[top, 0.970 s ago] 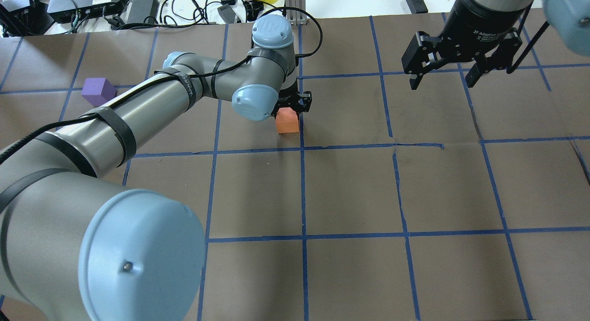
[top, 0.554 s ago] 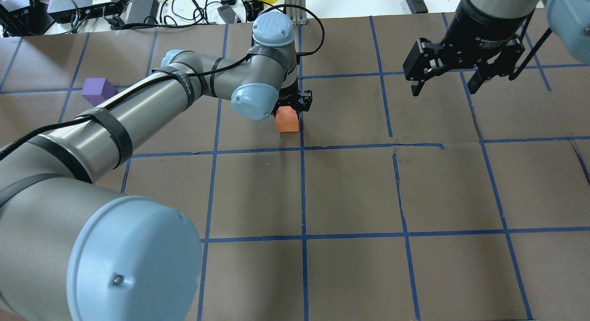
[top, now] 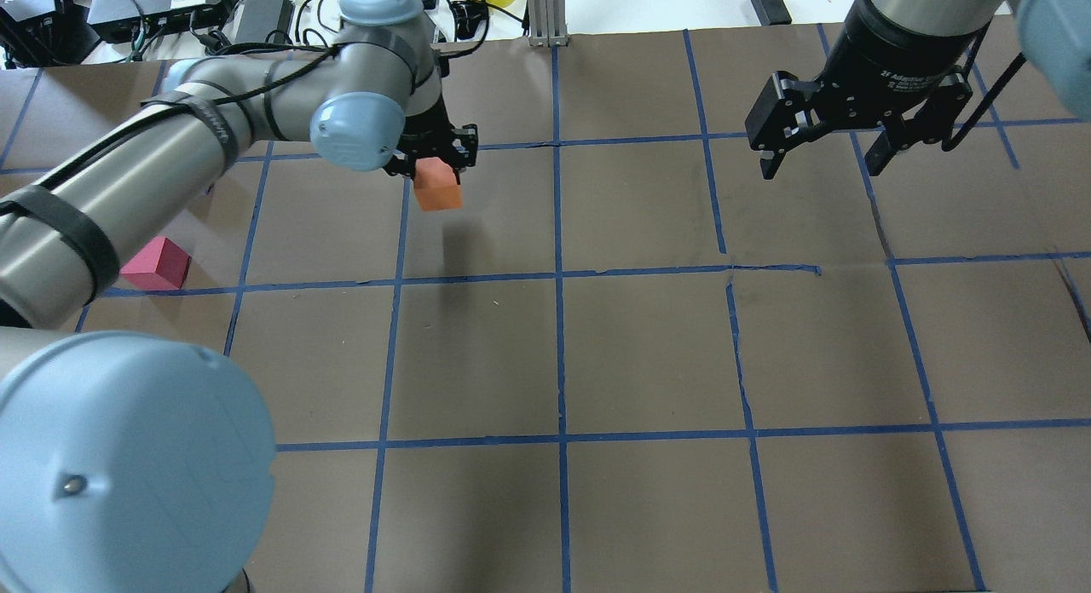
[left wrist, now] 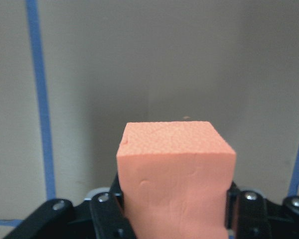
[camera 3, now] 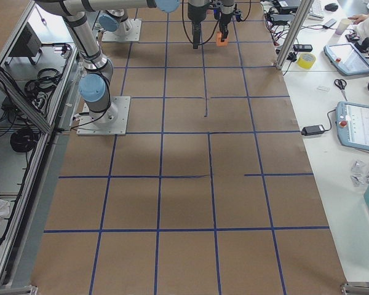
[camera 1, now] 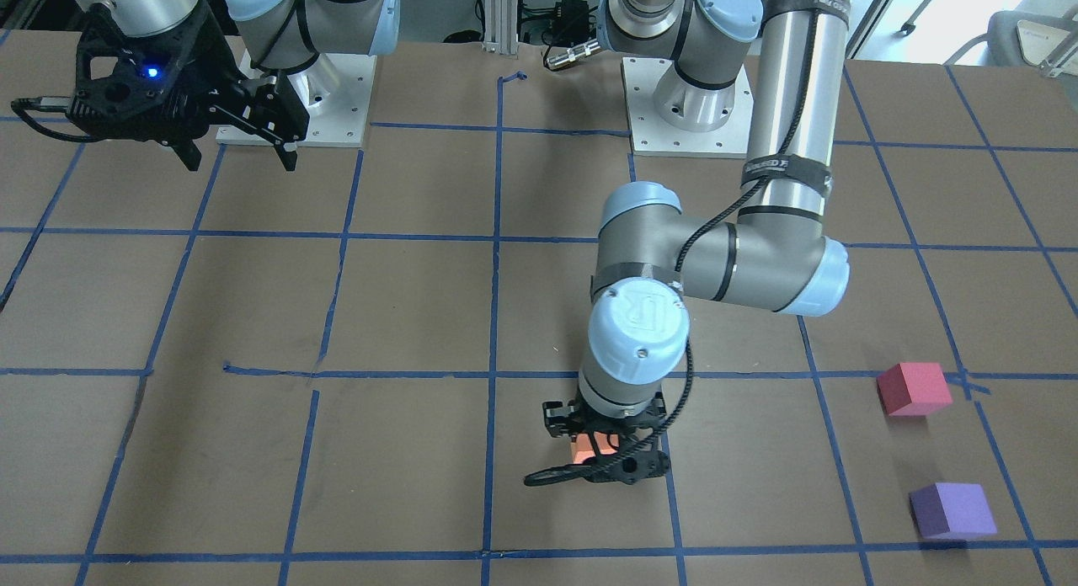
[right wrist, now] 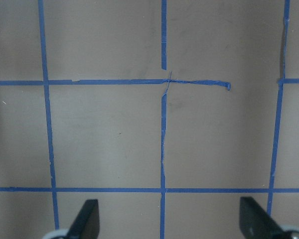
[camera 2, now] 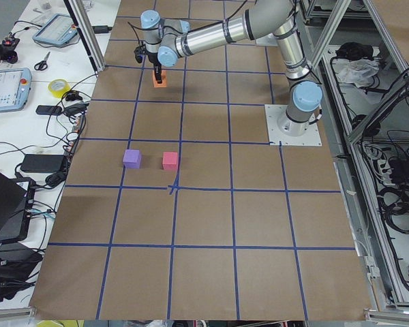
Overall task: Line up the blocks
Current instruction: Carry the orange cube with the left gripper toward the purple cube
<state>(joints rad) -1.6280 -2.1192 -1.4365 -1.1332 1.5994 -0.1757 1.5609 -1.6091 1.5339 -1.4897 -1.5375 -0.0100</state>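
Overhead exterior | near left: pinkish-red matte foam cube (top: 156, 264) sat on brown papered table (top: 648, 354), purple matte foam cube (camera 2: 131, 158) near it, not touching | farther: left gripper (top: 433, 163) clenched on orange matte foam cube (top: 439, 192), lifted above table | far right: right gripper (top: 820, 169) released, jaws wide, nothing between.

Left gripper (top: 432, 158) clamps the orange block (top: 438, 188), raised off the tabletop (top: 648, 354), with its shadow on the paper below. The red block (top: 156, 265) sits at the left by a blue tape line. Right gripper (top: 820, 163) hangs at upper right, jaws spread, well apart from both blocks.
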